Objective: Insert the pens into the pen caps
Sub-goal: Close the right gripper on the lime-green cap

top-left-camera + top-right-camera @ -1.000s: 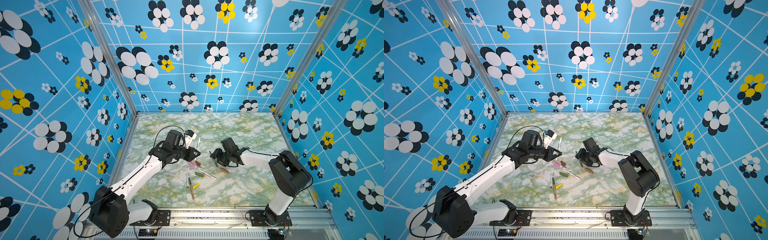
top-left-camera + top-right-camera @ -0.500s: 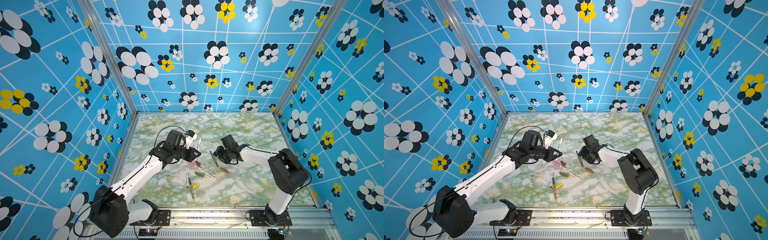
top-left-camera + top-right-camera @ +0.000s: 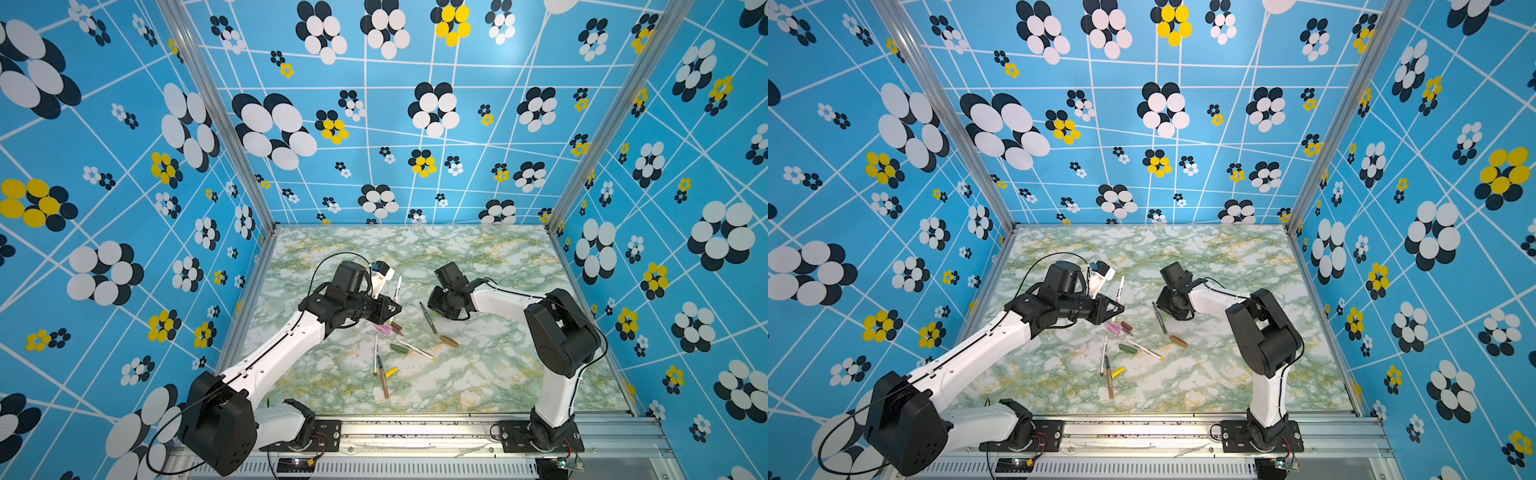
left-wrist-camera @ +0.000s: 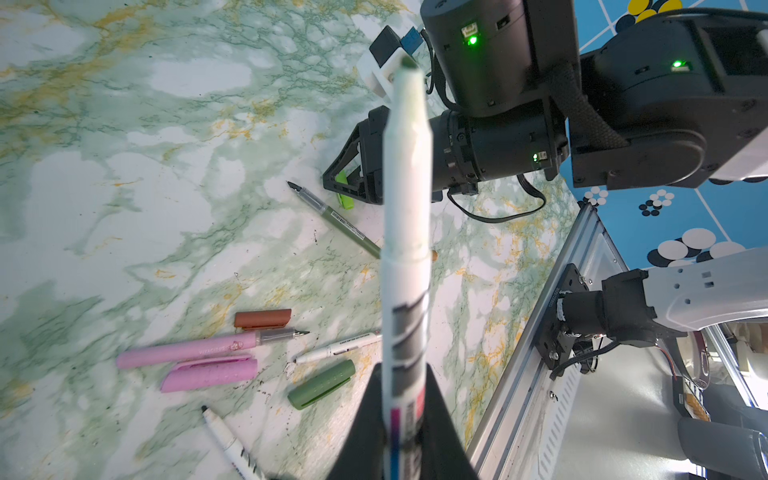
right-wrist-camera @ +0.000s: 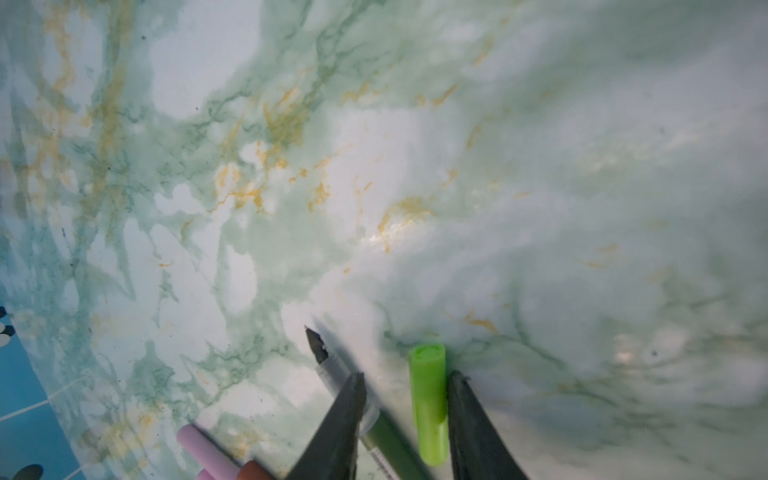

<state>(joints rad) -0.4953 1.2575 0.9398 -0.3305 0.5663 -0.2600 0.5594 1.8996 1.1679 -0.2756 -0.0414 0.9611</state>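
Across the green-veined, marble-patterned worktop (image 3: 478,257), the left arm's black hand (image 3: 392,306) is clamped on the lower barrel of a long white felt-tip pen (image 3: 397,289). The pen stands up with its pale green nib free. The right arm's black hand (image 5: 409,378) is down at the surface, just beside a thin dark green pen (image 5: 386,444) that runs partly under one finger (image 5: 340,424). Its jaws are part open around a short light green plastic cap (image 5: 428,403) lying flat. The other finger (image 5: 469,415) touches the cap, but a gap remains on the pen's side, so nothing is gripped yet.

Judged from this, closing could pinch the dark green pen along with the cap. A one-sided push could also roll the round cap away. When the two meet, the long free length of white barrel leaves room for the nib to miss the cap's mouth.

Only the right wrist view shows the gap at the cap; both top views are too coarse there. Only the left wrist view shows clearly the loose pink pen (image 4: 187,351), pink cap (image 4: 210,374), brown cap (image 4: 262,319) and dark green cap (image 4: 322,384).
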